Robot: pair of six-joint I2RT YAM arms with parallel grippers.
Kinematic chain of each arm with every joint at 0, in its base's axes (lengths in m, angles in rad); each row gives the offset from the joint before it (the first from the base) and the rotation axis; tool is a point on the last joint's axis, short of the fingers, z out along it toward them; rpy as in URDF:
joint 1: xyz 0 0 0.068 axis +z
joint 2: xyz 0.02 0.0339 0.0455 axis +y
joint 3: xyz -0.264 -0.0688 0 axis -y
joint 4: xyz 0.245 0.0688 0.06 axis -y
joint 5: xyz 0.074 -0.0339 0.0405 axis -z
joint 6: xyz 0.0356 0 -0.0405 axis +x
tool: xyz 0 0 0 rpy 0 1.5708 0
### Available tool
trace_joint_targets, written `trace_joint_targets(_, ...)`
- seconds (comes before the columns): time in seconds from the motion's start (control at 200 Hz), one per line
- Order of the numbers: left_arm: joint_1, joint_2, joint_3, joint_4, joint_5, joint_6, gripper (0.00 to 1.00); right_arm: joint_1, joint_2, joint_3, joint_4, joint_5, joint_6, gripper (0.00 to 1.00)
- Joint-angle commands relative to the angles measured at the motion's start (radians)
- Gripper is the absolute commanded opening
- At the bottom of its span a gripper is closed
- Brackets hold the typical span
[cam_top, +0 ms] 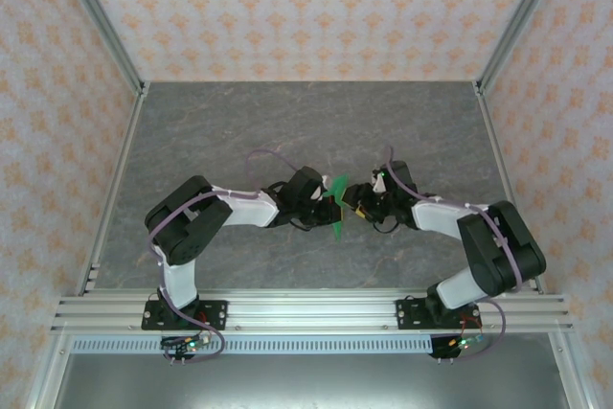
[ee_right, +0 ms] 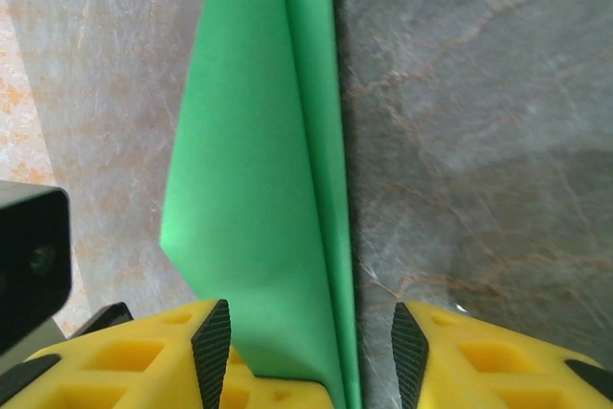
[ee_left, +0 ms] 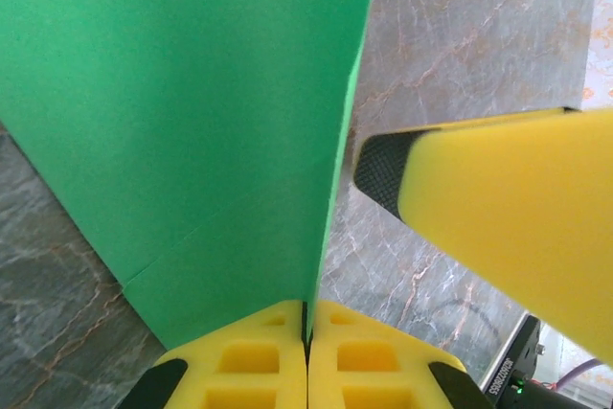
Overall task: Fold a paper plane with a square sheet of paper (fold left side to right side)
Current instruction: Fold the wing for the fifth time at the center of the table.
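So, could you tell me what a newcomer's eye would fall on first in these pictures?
The folded green paper stands out at once, held on edge between the two arms over the middle of the grey marbled table. The left gripper is shut on it, while the right gripper stands open astride it from the opposite side. Orange-patterned walls enclose the scene.

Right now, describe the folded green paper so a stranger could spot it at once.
Find the middle of the grey marbled tabletop, where two black arms meet. Pinched upright in the left gripper is a thin, bright green folded paper sheet. Its green stands out against grey, black and yellow.
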Motion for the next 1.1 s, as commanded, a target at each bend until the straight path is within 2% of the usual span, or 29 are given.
trace_joint_targets(0.0,0.007,0.016,-0.012,0.047,0.016,-0.020,0.06,0.005,0.031,0.039,0.046,0.003,0.007,0.50)
trace_joint_targets(0.27,0.007,0.023,-0.013,0.053,0.019,-0.025,0.06,0.019,0.096,0.080,0.034,0.015,0.013,0.48)
trace_joint_targets(0.661,0.007,0.029,-0.019,0.066,0.021,-0.029,0.07,0.032,0.180,0.146,-0.172,0.090,-0.001,0.45)
trace_joint_targets(0.856,0.007,0.026,-0.021,0.068,0.018,-0.030,0.08,0.033,0.205,0.155,-0.208,0.105,-0.001,0.44)
trace_joint_targets(1.096,0.008,0.006,-0.033,0.072,0.016,-0.031,0.21,0.033,0.225,0.156,-0.215,0.110,-0.003,0.42)
